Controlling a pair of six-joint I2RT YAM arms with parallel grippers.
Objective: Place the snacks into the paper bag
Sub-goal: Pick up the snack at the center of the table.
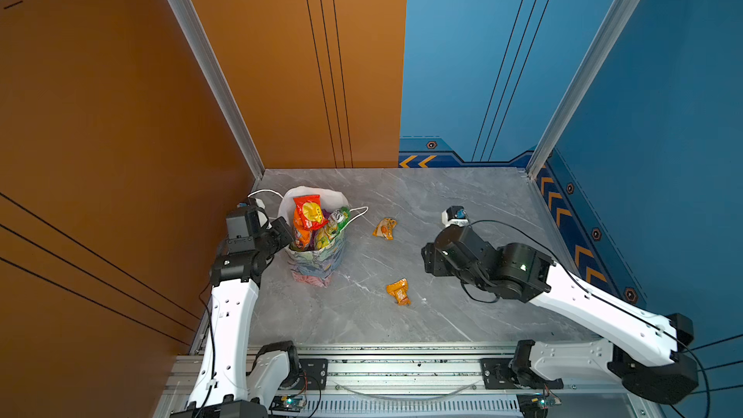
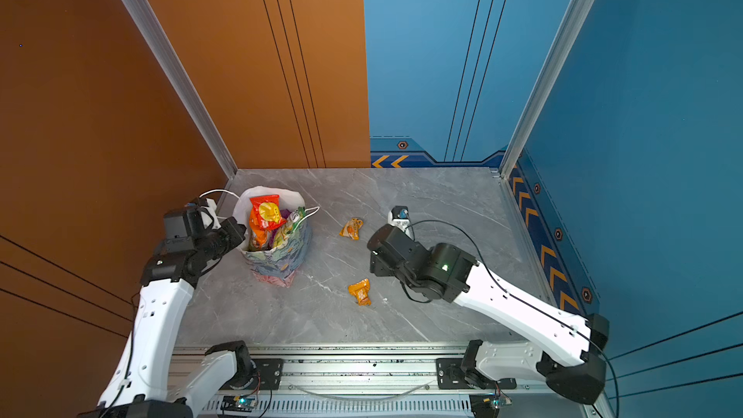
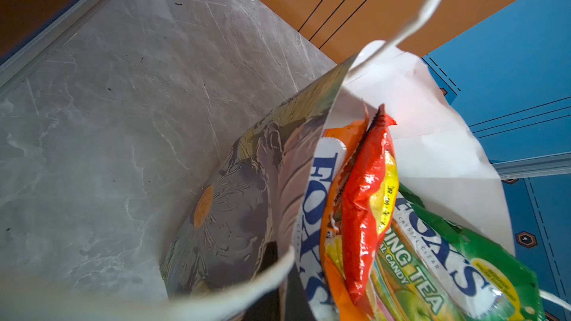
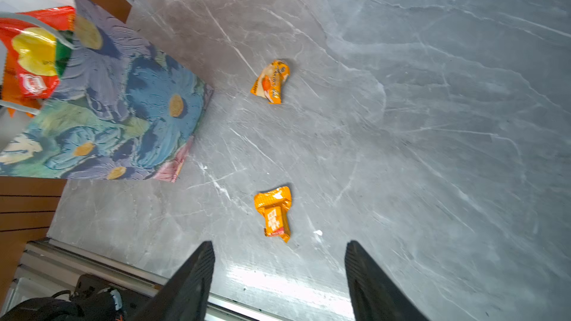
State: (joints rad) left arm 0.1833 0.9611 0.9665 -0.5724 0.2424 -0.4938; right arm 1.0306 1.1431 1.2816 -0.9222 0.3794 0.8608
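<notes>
The front end of the left gripper [image 1: 286, 235] lies over the nine o'clock rim of the paper bag [image 1: 317, 263] in both top views. Its walls hide the lower halves of the snacks [image 1: 308, 215]. A blurred cord handle [image 3: 247, 287] crosses the left wrist view. The frame edge cuts off the fingers of the right gripper [image 4: 278, 245].

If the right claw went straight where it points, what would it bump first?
Probably the small crinkly orange packet nearer the rail, ahead of the open right claw; or the grey marble table first.
</notes>
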